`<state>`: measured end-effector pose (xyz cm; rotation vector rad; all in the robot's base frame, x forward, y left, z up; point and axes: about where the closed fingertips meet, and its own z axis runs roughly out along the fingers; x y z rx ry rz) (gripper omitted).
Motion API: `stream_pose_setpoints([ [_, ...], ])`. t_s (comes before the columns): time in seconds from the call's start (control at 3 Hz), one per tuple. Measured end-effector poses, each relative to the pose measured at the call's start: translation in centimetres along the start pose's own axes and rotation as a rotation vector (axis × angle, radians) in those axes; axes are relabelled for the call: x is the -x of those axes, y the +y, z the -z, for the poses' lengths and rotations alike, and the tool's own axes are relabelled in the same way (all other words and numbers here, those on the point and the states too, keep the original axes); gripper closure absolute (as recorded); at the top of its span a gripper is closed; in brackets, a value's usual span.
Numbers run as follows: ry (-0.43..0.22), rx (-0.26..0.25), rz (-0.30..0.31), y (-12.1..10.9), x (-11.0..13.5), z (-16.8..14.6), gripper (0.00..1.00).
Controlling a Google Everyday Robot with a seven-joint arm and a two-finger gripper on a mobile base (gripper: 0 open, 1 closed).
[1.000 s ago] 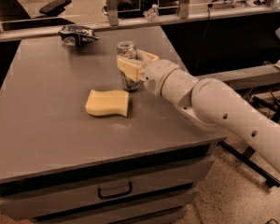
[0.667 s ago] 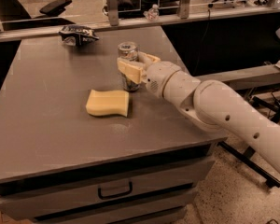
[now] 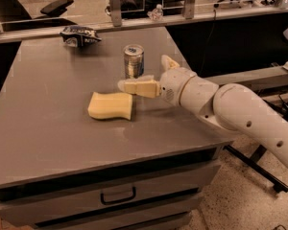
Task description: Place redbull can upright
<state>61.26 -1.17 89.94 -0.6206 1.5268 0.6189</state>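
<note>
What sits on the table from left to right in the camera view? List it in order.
Snack bag → sponge → can → robot arm. The open gripper lies by the upright can and overlaps it in this view, so it is left out of the order.

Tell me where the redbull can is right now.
Camera view: the redbull can stands upright on the far half of the table, just behind the yellow sponge, with the open gripper beside it.
</note>
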Motion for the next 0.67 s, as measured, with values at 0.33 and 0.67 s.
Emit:
stream_pose_setpoints([
  [0.33,0.088,0.000,0.043,-1.1,-1.0,3.5,0.00],
  [0.67,0.149,-0.009,0.069,-1.7,-1.6,6.0,0.00],
])
